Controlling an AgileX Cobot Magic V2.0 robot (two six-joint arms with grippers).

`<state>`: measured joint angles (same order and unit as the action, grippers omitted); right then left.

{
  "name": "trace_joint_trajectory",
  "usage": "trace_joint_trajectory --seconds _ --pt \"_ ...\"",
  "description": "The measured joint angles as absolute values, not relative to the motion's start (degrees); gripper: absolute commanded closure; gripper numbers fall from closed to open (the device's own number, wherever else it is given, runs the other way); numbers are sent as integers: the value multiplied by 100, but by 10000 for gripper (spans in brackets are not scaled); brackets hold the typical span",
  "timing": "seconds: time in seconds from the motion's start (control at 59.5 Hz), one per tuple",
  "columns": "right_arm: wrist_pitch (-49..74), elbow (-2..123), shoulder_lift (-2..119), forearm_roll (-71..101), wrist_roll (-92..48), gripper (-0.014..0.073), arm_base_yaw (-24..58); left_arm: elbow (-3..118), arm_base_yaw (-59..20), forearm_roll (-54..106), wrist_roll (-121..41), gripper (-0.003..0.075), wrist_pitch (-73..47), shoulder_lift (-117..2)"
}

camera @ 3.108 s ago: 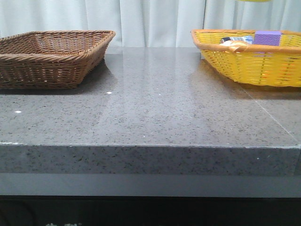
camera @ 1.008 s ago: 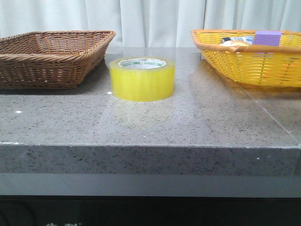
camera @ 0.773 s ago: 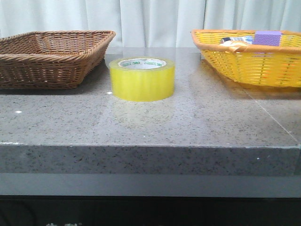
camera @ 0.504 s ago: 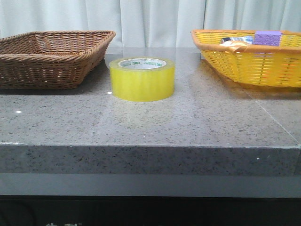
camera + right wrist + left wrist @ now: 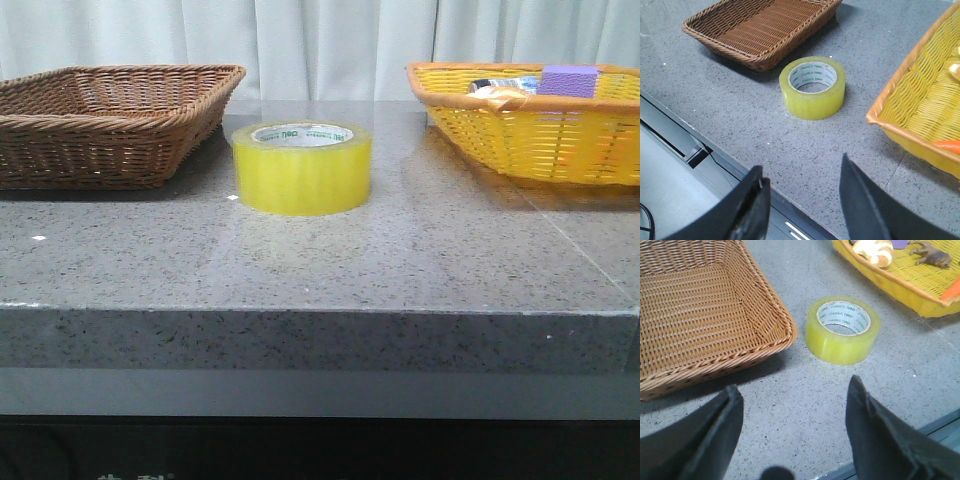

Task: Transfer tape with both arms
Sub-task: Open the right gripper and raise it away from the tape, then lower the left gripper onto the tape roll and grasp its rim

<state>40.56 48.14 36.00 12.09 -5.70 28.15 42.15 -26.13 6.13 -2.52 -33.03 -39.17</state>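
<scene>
The tape (image 5: 302, 167), a wide yellow translucent roll with a white core and green print, lies flat on the grey stone table between the two baskets. It also shows in the left wrist view (image 5: 843, 329) and in the right wrist view (image 5: 813, 89). My left gripper (image 5: 792, 390) is open and empty, above the table's front edge, short of the tape. My right gripper (image 5: 802, 172) is open and empty, over the table's front edge, well back from the tape. Neither arm shows in the front view.
A brown wicker basket (image 5: 110, 135) stands at the back left, close to the tape. A yellow basket (image 5: 530, 135) at the back right holds a purple block (image 5: 568, 80), bread and small toys. The table's front edge (image 5: 320, 312) drops to a dark gap.
About three seconds ago the table held no tape; by one second ago the roll stood between the baskets. Since then nothing has visibly moved.
</scene>
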Motion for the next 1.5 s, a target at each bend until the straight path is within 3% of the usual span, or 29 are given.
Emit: trace_joint_trajectory --seconds 0.403,0.605,1.142,1.495 --pt "4056 4814 3600 1209 -570 232 2815 6401 -2616 633 -978 273 -4981 -5584" --pt "4056 4814 3600 1209 -570 232 2815 7328 -2616 743 -1802 164 -5294 -6685" --pt "4056 4814 3600 1209 -570 232 2815 9373 -2670 2278 -4889 166 -6675 -9132" --pt "4056 4814 3600 1209 -570 232 2815 9705 -3308 2222 -5706 166 -6727 -9897"
